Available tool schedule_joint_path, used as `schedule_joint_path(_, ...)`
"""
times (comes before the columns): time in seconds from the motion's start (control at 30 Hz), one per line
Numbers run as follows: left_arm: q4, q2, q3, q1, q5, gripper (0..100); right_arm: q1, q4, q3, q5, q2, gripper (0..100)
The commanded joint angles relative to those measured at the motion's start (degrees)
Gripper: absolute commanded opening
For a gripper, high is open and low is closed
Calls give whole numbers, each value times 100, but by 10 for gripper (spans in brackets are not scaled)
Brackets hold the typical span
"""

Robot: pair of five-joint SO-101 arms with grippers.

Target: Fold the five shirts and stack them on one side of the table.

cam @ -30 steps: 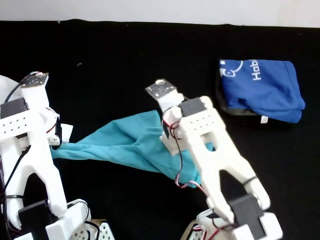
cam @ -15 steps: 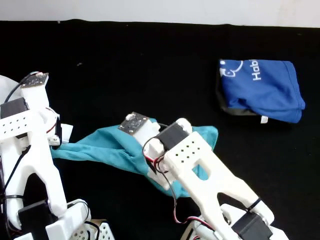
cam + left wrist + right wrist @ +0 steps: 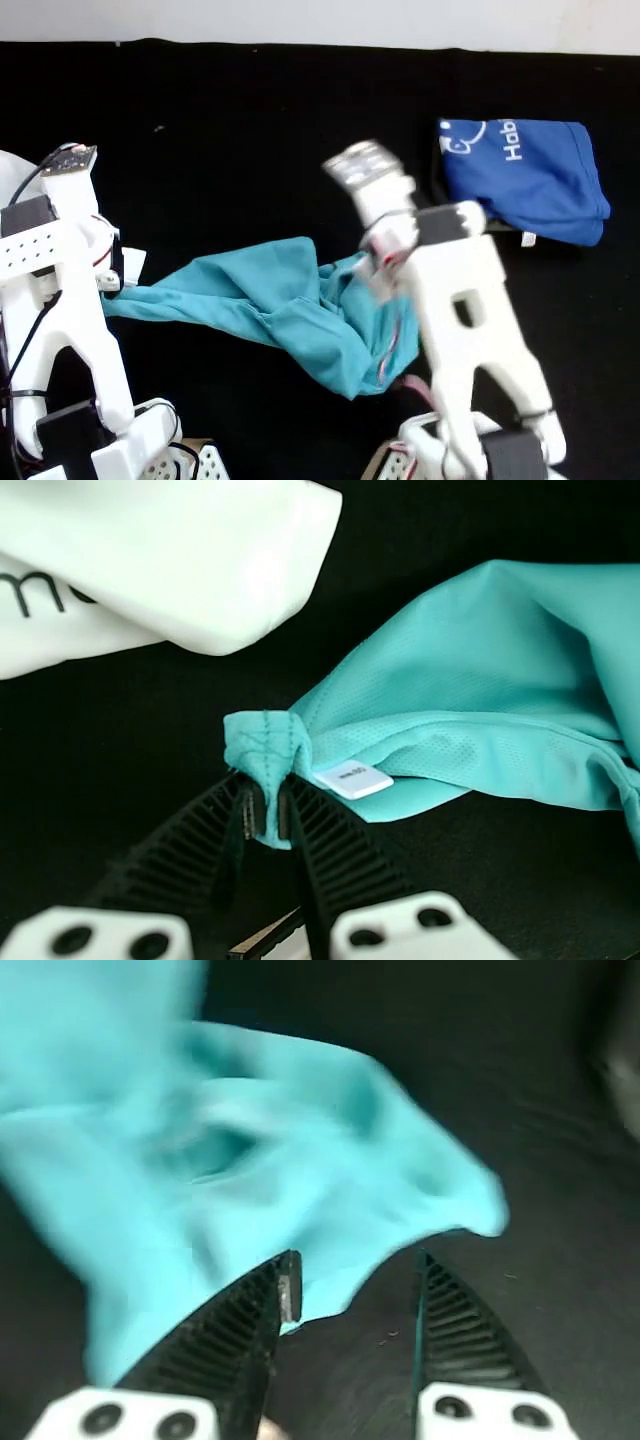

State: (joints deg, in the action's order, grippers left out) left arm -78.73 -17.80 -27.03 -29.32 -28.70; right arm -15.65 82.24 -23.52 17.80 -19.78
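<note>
Left gripper (image 3: pixel 265 810): fingers clenched on a bunched corner of the teal shirt (image 3: pixel 470 670), pinched right at the hem, with a small white label (image 3: pixel 352 778) just beside the tips. Right gripper (image 3: pixel 350 1285): fingers parted, nothing between them; the teal cloth's edge lies just ahead of the tips and one tip overlaps it in the right wrist view. The teal shirt is unfolded on the black table (image 3: pixel 250 120), well apart from the folded blue shirt (image 3: pixel 525 175). Its long axis runs from the pinned corner, the end farthest from the blue shirt, across to a loose crumpled end nearer the blue shirt, by the right gripper. So the left holds the far end, and the right is the nearer arm to the free end, with the cloth in front of and below its open jaws. Judgement: fold not started on this one; the next grab is probably the right gripper closing on the loose end to stretch the shirt flat. Risk: it catches several layers of the bunch. A white cloth (image 3: pixel 170 560) lies beside the left gripper, on the side away from the blue shirt.
</note>
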Motion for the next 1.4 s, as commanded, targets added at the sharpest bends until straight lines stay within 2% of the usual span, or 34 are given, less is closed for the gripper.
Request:
schedule_joint_path(0.0,70,-145,180,66,-44,8,207,-215,31,26,708,182)
schedule_joint_path(0.07,70,-145,180,66,-44,8,31,-259,198,-176,1103,219)
schedule_joint_path(0.17,70,-145,171,66,-44,8,-189,-312,523,-404,1552,330)
schedule_joint_path(0.27,70,-145,171,66,-44,8,-453,-338,804,-273,1965,341)
schedule_joint_path(0.4,70,-145,171,66,-44,8,-593,-708,980,-273,2730,306)
schedule_joint_path(0.47,70,-145,171,57,-44,8,-585,-954,1024,-237,3178,254)
schedule_joint_path(0.63,70,-145,171,31,-44,8,-567,-1007,1710,-185,3776,0)
schedule_joint_path(0.83,70,-145,207,31,-44,8,-40,-497,3697,-176,3802,7)
schedule_joint_path(1.0,79,-145,215,57,-35,8,532,-778,5288,-176,3820,7)
schedule_joint_path(1.13,79,-154,207,66,-26,8,629,-1051,5358,-176,3881,67)
schedule_joint_path(1.27,79,-145,171,66,-26,8,602,-523,5349,-193,4136,276)
schedule_joint_path(1.37,79,-145,171,66,-26,8,541,-31,5543,-193,4048,293)
